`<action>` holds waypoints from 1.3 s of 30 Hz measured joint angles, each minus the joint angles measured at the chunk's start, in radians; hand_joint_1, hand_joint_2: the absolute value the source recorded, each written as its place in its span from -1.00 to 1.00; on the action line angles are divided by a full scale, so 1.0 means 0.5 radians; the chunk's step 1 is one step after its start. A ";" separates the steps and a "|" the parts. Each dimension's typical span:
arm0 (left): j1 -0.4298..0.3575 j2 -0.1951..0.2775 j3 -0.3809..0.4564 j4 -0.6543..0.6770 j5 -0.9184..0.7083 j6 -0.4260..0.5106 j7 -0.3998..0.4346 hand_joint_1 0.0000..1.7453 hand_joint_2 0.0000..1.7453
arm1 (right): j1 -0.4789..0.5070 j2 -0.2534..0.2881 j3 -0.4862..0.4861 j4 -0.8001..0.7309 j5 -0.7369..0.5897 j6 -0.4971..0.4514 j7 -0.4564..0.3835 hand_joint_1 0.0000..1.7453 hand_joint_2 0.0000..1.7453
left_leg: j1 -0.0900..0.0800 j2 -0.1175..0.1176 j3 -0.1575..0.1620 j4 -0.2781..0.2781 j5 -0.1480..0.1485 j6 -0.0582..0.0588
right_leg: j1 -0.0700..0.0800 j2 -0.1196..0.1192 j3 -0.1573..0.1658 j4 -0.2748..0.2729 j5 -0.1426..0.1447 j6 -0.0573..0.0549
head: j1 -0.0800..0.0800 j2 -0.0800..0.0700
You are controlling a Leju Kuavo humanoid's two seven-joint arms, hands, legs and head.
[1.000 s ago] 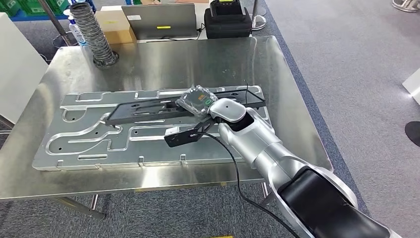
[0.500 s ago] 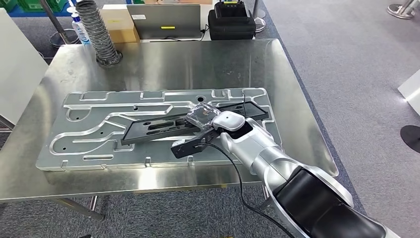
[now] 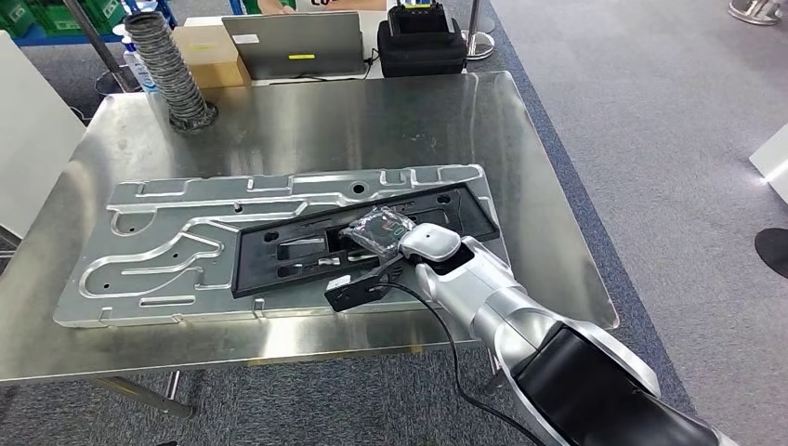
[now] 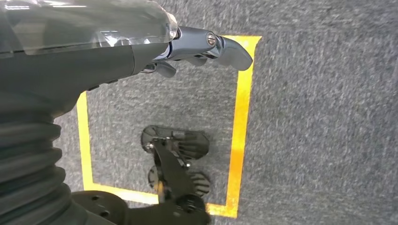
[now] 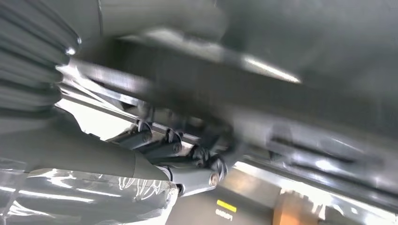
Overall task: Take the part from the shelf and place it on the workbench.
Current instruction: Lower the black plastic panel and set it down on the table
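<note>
One black part (image 3: 362, 242) lies on one metal plate (image 3: 167, 251), right hand (image 3: 381, 230) fingers (image 5: 187, 154) letting go of it; left hand (image 4: 141, 51) fingers (image 4: 225, 47) apart.

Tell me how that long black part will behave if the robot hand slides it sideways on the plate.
The black part looks stiff and flat, so it should slide rather than roll. Being let go near its middle by the right robot hand, it may pivot. The grooved metal plate could snag it.
</note>
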 joint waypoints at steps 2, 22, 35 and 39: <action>-0.002 0.000 0.000 0.000 -0.002 0.011 -0.006 -1.00 -1.00 | -0.003 0.002 0.000 -0.001 -0.024 -0.051 -0.013 -1.00 -1.00 | -0.005 -0.001 0.111 -0.226 0.075 0.015 | 0.007 0.006 -0.008 0.018 -0.009 0.018 | 0.000 0.000; 0.006 -0.004 0.003 0.000 -0.027 0.006 -0.007 -1.00 -1.00 | 0.011 -0.047 -0.259 -0.215 -0.588 -0.474 -0.293 -1.00 -1.00 | -0.010 -0.002 0.127 -0.287 0.073 0.045 | 0.007 -0.003 -0.019 -0.014 0.018 0.025 | 0.000 0.000; 0.168 0.001 0.143 0.001 0.086 -0.057 -0.162 -1.00 -1.00 | 0.735 -0.743 -1.597 -1.948 -1.127 -0.854 -0.485 -1.00 -1.00 | -0.006 -0.014 0.125 -0.248 0.048 0.071 | 0.005 -0.037 0.000 0.026 -0.028 0.081 | 0.002 0.000; 0.161 0.000 0.171 0.002 0.087 -0.064 -0.166 -1.00 -1.00 | 0.843 -0.806 -1.813 -2.205 -1.042 -0.886 -0.507 -1.00 -1.00 | -0.004 0.005 0.131 -0.261 0.059 0.122 | -0.011 -0.019 -0.052 0.145 -0.114 0.120 | 0.002 0.000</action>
